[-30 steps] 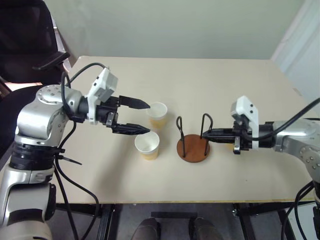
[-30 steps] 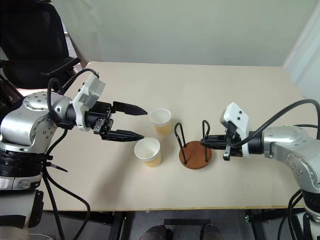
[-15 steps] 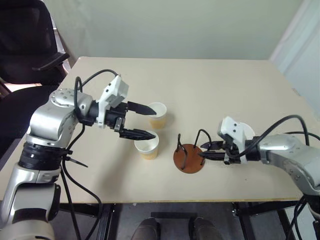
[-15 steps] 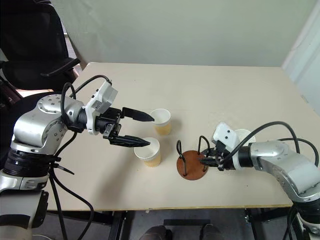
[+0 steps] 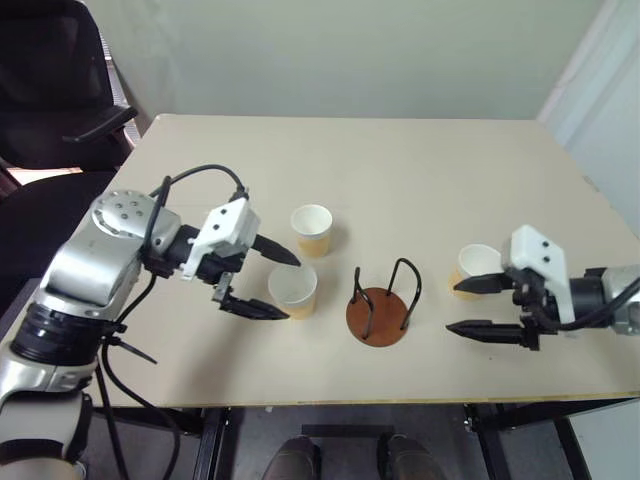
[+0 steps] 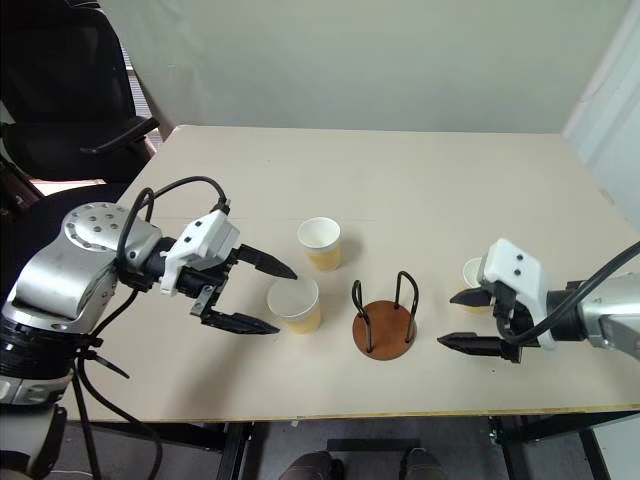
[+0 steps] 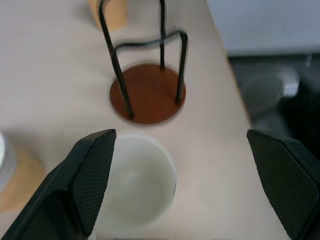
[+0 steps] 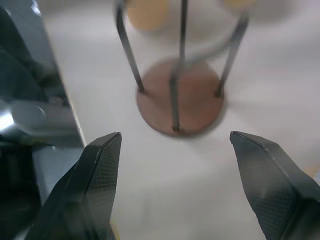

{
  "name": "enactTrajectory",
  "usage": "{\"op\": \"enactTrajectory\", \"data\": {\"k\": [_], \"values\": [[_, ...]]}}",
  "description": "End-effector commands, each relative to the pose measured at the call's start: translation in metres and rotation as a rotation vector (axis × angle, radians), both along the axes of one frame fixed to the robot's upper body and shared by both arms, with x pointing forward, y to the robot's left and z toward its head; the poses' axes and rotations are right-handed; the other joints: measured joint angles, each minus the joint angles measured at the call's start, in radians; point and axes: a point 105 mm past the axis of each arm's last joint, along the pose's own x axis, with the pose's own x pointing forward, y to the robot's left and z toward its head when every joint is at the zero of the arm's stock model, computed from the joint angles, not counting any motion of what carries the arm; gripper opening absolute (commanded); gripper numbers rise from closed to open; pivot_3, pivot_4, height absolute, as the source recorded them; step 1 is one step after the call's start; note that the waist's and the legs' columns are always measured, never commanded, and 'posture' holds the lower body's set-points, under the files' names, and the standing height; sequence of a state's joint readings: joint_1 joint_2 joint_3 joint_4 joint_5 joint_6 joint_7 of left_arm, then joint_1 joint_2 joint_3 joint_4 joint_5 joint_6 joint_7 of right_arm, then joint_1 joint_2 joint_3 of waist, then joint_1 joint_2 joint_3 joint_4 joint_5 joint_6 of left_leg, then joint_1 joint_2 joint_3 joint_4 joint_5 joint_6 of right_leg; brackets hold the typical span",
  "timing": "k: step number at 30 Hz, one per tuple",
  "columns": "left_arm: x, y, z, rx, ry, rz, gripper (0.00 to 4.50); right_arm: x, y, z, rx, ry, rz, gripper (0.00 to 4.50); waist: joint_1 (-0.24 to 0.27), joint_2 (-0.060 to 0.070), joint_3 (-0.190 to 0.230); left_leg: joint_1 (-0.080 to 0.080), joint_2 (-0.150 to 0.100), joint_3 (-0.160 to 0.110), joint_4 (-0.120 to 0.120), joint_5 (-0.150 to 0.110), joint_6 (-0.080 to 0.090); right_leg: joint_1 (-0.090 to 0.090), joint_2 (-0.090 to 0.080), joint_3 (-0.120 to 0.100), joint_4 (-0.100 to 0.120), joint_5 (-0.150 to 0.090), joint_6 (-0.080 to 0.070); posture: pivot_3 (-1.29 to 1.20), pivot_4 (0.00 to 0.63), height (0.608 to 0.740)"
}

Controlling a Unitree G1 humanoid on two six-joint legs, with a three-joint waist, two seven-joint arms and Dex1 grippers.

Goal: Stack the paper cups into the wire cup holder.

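Paper cups: three on the table [image 5: 420, 170], none in the holder. Nearest the front edge, right gripper [image 5: 468, 308] low over the table's right side, fingers spread wide and holding nothing, tips pointing left toward the holder, well apart from it. Just behind its upper finger, one cup at the right [image 5: 474, 266], upright, partly hidden by that finger. Near the middle of the front half, wire cup holder [image 5: 379, 305] standing upright, reddish-brown disc base flat on the table, two black wire loops rising from it, nothing inside; seen in both wrist views too, base [image 7: 148, 93] and loops clear between the fingers, base [image 8: 181, 96] again from the other side. Left of the holder, middle cup [image 5: 293, 291] upright, mouth open to the camera, apart from the base. Left gripper [image 5: 269, 286] at that cup, fingers released and set wide, one finger behind the rim, the other in front of and below it; contact with the cup cannot be told; in the left wrist view the same cup [image 7: 135, 180] sits between the two black fingers [image 7: 92, 170]. Farther back, third cup [image 5: 312, 229] upright, alone, near the middle cup but not touching.
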State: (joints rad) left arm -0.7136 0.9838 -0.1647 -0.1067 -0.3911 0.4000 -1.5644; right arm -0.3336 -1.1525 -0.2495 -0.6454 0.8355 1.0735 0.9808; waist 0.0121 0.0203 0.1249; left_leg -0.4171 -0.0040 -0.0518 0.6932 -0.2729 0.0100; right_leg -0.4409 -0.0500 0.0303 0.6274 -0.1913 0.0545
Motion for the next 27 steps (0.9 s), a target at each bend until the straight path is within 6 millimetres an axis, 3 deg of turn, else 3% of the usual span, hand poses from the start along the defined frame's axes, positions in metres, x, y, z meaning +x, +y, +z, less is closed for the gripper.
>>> {"op": "enactTrajectory", "data": {"k": [1, 7, 12, 16, 19, 25, 27], "values": [[-0.003, 0.005, -0.003, 0.126, -0.107, -0.084, 4.5, 0.001, 0.004, 0.024, 0.066, -0.055, 0.003, 3.57, -0.001, 0.0, 0.0, 0.0, 0.0, 0.0, 0.0, 0.0, 0.0, 0.0, 0.0, 0.0, 0.0, 0.0, 0.0, 0.0, 0.15, 0.74], [0.009, 0.007, -0.022, 0.215, -0.201, -0.116, 4.5, 0.002, 0.011, 0.029, 0.083, -0.037, 0.034, 3.57, 0.0, 0.0, 0.0, -0.001, 0.0, -0.001, 0.0, -0.001, 0.001, -0.001, 0.0, -0.001, 0.0, 0.0, 0.0, 0.0, 0.15, 0.74], [0.018, 0.014, -0.054, 0.277, -0.228, -0.116, 4.5, 0.0, 0.017, 0.034, 0.087, -0.041, 0.063, 3.57, -0.002, 0.0, 0.0, -0.001, 0.0, 0.0, 0.0, -0.002, 0.002, -0.002, 0.0, -0.001, 0.0, -0.001, 0.0, 0.0, 0.15, 0.74], [0.025, 0.009, -0.071, 0.249, -0.245, -0.12, 3.54, 0.0, 0.02, 0.038, 0.083, -0.047, 0.071, 3.62, 0.0, 0.0, 0.0, -0.002, 0.0, 0.0, 0.0, -0.002, 0.002, -0.002, 0.0, -0.001, 0.0, -0.001, 0.0, 0.0, 0.15, 0.74], [0.023, 0.008, -0.078, 0.238, -0.241, -0.14, 2.46, 0.0, 0.022, 0.04, 0.08, -0.048, 0.072, 3.62, 0.0, 0.0, 0.0, -0.002, 0.0, 0.0, 0.0, -0.002, 0.003, -0.002, 0.0, -0.001, 0.0, -0.001, 0.0, 0.0, 0.15, 0.74], [0.02, 0.022, -0.071, 0.226, -0.235, -0.155, 0.2, 0.0, 0.02, 0.042, 0.075, -0.045, 0.06, 3.62, 0.0, 0.001, 0.0, -0.002, 0.0, 0.0, 0.0, -0.002, 0.003, -0.002, 0.0, -0.001, 0.001, -0.001, 0.0, 0.0, 0.15, 0.74], [0.02, 0.023, -0.07, 0.221, -0.233, -0.16, 0.02, 0.0, 0.02, 0.041, 0.074, -0.044, 0.056, 3.62, -0.001, 0.001, 0.0, -0.002, 0.0, 0.0, 0.0, -0.002, 0.003, -0.002, 0.0, -0.001, 0.001, -0.001, 0.0, 0.0, 0.15, 0.74]]}}
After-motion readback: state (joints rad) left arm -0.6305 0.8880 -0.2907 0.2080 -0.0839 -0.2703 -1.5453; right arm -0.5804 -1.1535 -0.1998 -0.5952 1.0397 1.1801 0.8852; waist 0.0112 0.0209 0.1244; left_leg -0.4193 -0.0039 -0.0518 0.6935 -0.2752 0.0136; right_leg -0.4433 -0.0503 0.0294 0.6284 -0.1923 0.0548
